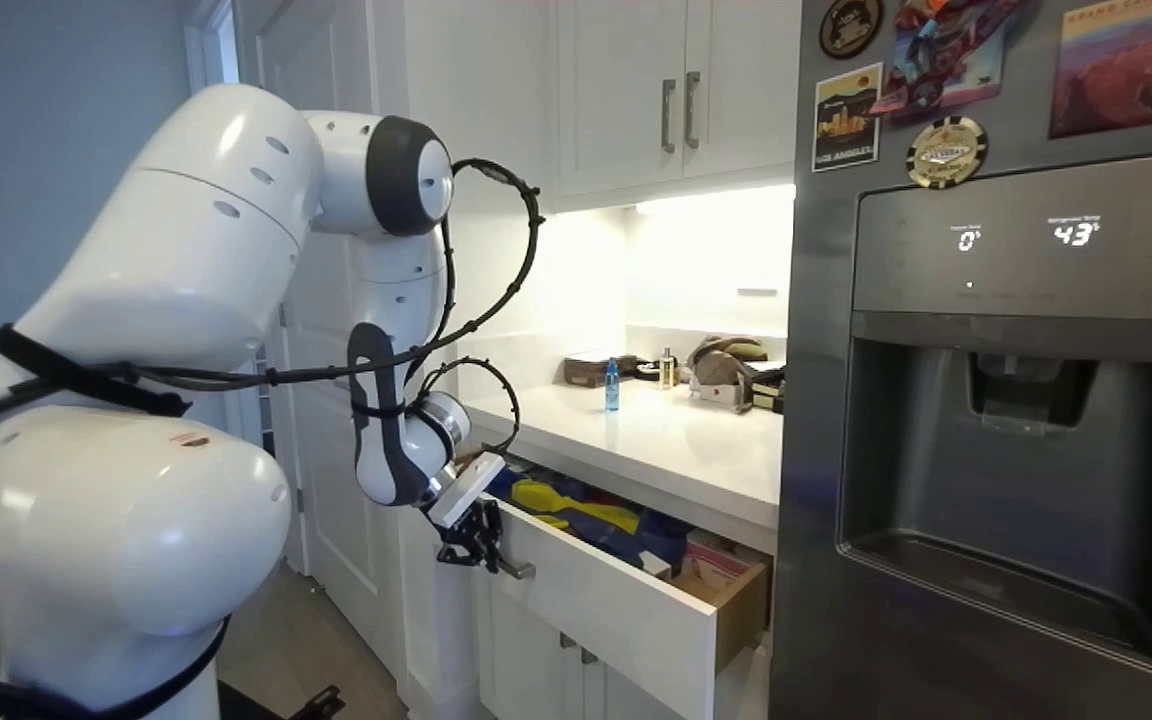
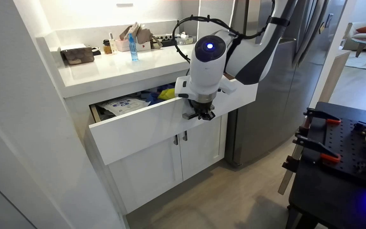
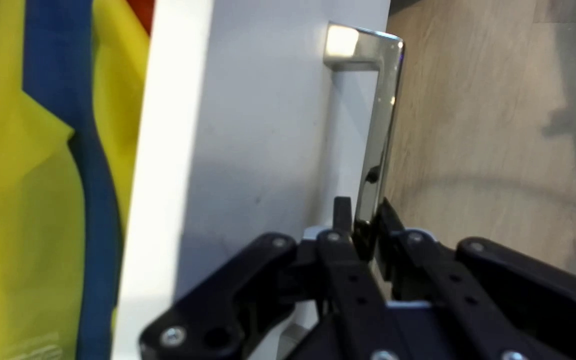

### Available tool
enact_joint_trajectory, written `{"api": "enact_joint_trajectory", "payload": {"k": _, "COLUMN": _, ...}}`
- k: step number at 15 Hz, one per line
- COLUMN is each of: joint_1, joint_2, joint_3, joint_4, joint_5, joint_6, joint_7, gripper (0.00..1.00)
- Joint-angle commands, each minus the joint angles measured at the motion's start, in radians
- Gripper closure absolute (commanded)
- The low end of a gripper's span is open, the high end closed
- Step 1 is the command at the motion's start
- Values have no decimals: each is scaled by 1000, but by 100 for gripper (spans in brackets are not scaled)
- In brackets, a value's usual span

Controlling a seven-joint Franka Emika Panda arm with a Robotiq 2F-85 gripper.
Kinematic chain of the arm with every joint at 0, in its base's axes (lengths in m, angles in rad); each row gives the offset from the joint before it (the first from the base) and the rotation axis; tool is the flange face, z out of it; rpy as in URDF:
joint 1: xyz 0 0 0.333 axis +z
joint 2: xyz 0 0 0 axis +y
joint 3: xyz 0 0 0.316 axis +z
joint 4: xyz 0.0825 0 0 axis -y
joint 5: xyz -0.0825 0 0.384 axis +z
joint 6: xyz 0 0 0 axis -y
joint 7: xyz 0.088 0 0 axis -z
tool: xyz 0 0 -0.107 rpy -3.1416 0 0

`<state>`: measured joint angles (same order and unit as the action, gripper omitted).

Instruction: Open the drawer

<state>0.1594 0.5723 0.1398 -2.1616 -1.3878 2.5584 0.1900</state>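
Wrist view's got the gripper clamped on the handle, a jaw either side of it, and the drawer is sticking out under the counter in both exterior views.

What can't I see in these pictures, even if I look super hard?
Handle: in the wrist view, the jaws, shut around it, cover part.
Drawer: in both exterior views, the counter hides its back.
Packet: in an exterior view, print too small to read.
Lower doors: shut, they hide what's inside in both exterior views.
Fridge: in both exterior views, the picture's top edge cuts it off.
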Motion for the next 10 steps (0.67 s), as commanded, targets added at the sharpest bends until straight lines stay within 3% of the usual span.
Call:
{"api": "enact_joint_trajectory", "payload": {"k": 1, "joint_1": -48, "joint_2": -45, "joint_3": 17, "joint_4": -128, "joint_5": 39, "joint_6": 67, "joint_7": -113, "gripper": 97}}
{"api": "enact_joint_trajectory", "payload": {"k": 10, "joint_1": -38, "joint_2": -98, "joint_3": 40, "joint_4": -226, "joint_5": 6, "joint_6": 58, "joint_7": -27, "gripper": 97}}
